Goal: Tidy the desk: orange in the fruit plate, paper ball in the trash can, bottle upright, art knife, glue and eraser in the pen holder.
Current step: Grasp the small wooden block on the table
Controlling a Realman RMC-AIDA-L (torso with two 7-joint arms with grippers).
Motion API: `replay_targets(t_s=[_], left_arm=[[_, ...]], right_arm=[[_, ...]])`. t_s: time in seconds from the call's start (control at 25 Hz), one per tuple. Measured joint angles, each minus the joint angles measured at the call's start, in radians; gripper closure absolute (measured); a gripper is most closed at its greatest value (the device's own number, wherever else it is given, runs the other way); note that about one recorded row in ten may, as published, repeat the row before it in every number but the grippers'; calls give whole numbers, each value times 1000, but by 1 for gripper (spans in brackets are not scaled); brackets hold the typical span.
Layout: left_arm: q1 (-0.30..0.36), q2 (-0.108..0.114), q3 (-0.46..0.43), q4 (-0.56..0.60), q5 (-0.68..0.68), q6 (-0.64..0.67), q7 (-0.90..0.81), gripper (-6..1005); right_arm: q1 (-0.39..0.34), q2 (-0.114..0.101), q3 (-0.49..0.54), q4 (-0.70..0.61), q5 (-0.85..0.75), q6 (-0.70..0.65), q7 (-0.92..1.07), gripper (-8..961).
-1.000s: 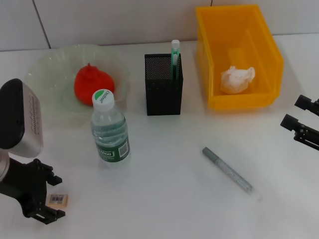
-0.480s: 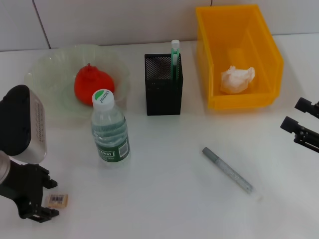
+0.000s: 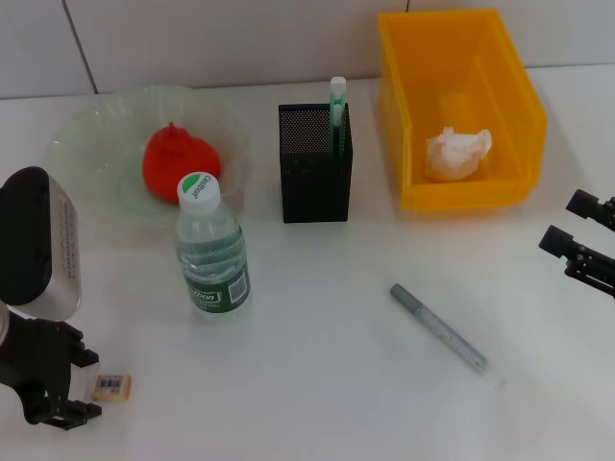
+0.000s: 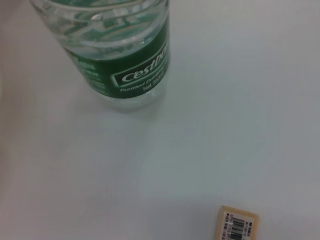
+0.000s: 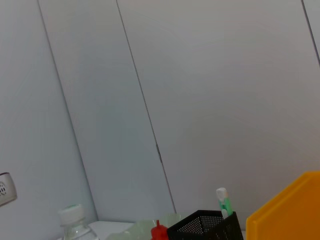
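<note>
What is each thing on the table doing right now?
orange: in the fruit plate.
paper ball: in the trash can.
bottle: upright, cap on.
pen holder: upright, a green-and-white stick in it.
eraser: flat on the table.
grey pen-like tool: lying flat.
left gripper: open beside the eraser.
right gripper: open, empty.

Bright, even light overhead; the bench point(image 3: 327, 365) shows only faint, soft shadows. The bottle point(image 4: 117, 50) close to the left wrist camera is blurred; the right wrist view is dimmer, greyish.
</note>
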State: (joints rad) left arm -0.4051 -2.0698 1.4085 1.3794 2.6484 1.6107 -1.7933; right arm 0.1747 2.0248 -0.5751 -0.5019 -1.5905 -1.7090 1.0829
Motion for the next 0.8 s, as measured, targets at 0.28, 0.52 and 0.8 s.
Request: replay_targets(t_s=[0.28,0.52,0.8], left_arm=[[-4,-1,19,5,-3,-1,0,424],[-14,-1,27,-1,0,-9,4,447],[-15,0,45,1,1,-7,-1,473]], right_arm=[[-1,1,0,0,1,0,0,180],[-1,3,1,4,1,1,0,180],[-3,3,4,8,1,3,0,180]])
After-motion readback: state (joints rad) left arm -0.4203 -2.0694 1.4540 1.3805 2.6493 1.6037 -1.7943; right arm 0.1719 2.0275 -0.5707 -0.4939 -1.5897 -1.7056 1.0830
